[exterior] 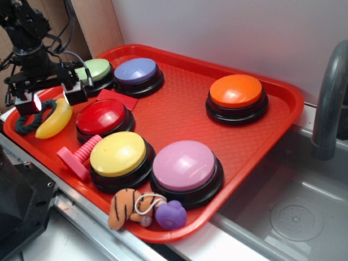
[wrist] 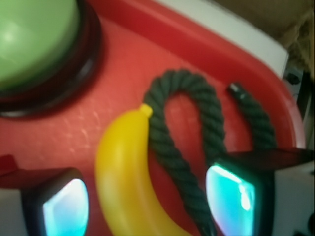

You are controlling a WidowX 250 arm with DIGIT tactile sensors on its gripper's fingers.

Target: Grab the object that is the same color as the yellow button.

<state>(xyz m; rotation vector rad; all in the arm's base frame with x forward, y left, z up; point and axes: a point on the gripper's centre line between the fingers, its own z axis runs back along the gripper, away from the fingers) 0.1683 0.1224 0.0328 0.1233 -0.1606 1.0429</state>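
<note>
The pincer (wrist: pixel 147 201) is hanging with its two lit fingertips (wrist: pixel 64 206) apart, and between them the yellow banana toy (wrist: pixel 125 167) is lying flat on the red tray (wrist: pixel 206 44), so the jaws are straddling it, probably ready to close. The dark green rope ring (wrist: pixel 172 142) is pressing against the banana's far side, likely crowding that finger. Well beyond the pincer's open side, the yellow button (exterior: pixel 118 154) is sitting mid-tray.

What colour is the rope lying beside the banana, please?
Dark green; the rope shows best in the wrist view.
</note>
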